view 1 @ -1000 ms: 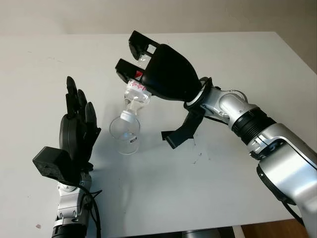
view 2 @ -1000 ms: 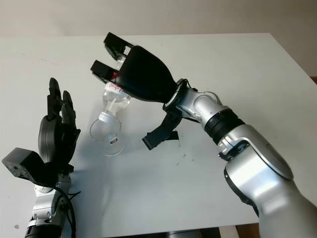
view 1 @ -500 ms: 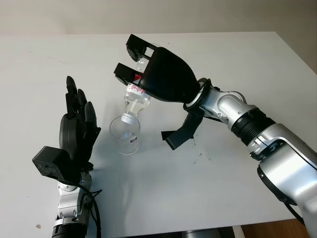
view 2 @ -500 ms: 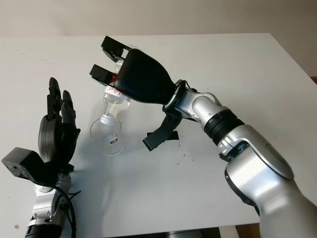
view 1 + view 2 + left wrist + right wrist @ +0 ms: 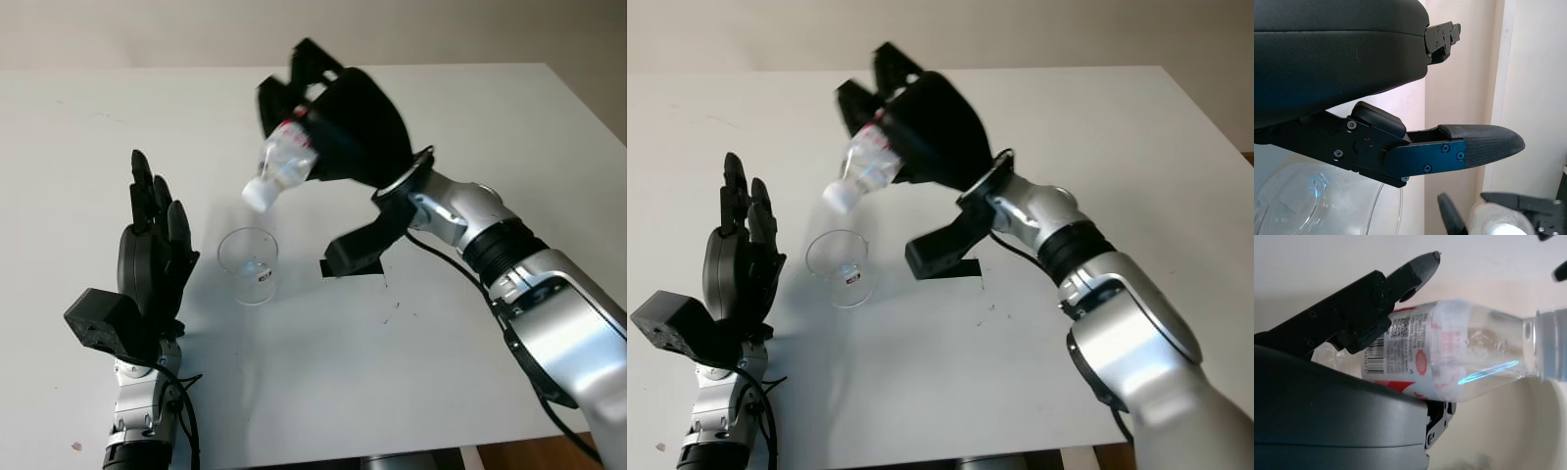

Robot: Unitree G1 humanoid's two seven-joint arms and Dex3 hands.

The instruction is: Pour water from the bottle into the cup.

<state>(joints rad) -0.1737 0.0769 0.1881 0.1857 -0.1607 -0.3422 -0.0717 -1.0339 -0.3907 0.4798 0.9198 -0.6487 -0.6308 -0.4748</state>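
Note:
My right hand (image 5: 323,122) is shut on a clear plastic bottle (image 5: 282,164) with a red-and-white label and holds it in the air, tilted with its white cap end (image 5: 257,195) down and to the left. The bottle (image 5: 1459,357) lies across the right wrist view under a black finger. Below the cap, apart from it, a clear cup (image 5: 249,264) stands upright on the white table (image 5: 88,127). My left hand (image 5: 149,264) is open, upright just left of the cup. The cup's rim (image 5: 1327,196) shows close in the left wrist view.
A small black object (image 5: 338,266) lies on the table just right of the cup, under my right hand. The table's front edge (image 5: 411,446) runs near the bottom, and bare white surface stretches to the right and far side.
My right hand has tipped the bottle back, away from the cup; its cap, earlier at the cup's rim, now hangs above it. The left hand has not moved.

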